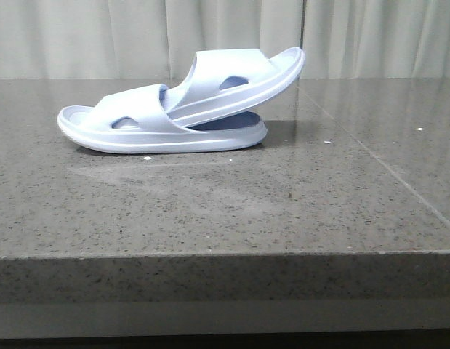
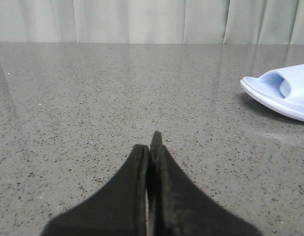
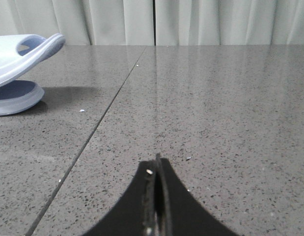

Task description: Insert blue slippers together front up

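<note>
Two pale blue slippers lie on the grey stone table. The lower slipper (image 1: 137, 129) lies flat, its toe to the left. The upper slipper (image 1: 239, 80) is pushed under the lower one's strap and tilts up to the right. The left wrist view shows the lower slipper's toe (image 2: 284, 93). The right wrist view shows the raised upper slipper (image 3: 24, 51) over the lower one's heel (image 3: 14, 98). My left gripper (image 2: 151, 147) is shut and empty, well away from the slippers. My right gripper (image 3: 155, 164) is shut and empty, also away from them. Neither gripper shows in the front view.
The table's front edge (image 1: 225, 254) runs across the front view. A seam (image 1: 377, 167) crosses the tabletop at the right. Pale curtains (image 1: 232, 29) hang behind the table.
</note>
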You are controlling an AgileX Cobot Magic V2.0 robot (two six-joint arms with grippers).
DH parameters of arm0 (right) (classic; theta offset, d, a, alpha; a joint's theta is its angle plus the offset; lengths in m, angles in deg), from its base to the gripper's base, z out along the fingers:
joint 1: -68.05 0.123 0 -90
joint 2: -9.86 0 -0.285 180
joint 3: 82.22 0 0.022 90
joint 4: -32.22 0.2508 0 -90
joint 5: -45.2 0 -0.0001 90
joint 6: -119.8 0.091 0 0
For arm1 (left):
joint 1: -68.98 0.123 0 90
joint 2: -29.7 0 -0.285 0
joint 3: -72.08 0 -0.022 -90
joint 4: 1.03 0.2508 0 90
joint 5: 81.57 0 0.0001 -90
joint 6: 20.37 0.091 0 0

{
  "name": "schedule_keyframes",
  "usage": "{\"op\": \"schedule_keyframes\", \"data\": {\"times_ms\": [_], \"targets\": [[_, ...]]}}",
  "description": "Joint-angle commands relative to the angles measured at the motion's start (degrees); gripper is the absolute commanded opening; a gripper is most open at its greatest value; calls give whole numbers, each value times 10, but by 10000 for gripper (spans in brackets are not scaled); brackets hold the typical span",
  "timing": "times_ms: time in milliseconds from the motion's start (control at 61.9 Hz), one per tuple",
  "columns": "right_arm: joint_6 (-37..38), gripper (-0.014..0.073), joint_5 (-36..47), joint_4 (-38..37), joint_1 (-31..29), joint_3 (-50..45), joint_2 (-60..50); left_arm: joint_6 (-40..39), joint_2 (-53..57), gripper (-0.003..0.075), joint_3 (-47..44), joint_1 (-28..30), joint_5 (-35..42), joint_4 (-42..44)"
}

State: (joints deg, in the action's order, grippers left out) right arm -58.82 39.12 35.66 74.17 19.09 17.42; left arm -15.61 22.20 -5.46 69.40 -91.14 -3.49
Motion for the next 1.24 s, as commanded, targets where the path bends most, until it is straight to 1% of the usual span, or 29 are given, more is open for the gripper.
{"op": "schedule_keyframes", "data": {"times_ms": [0, 1228], "targets": [[3, -59, 33, 3, 0, 0, -12, -4, 13, -19, -11, 1, 51, -6], [3, -59, 25, 4, 0, 1, -12, -4, 13, -19, -11, 1, 51, -6]]}}
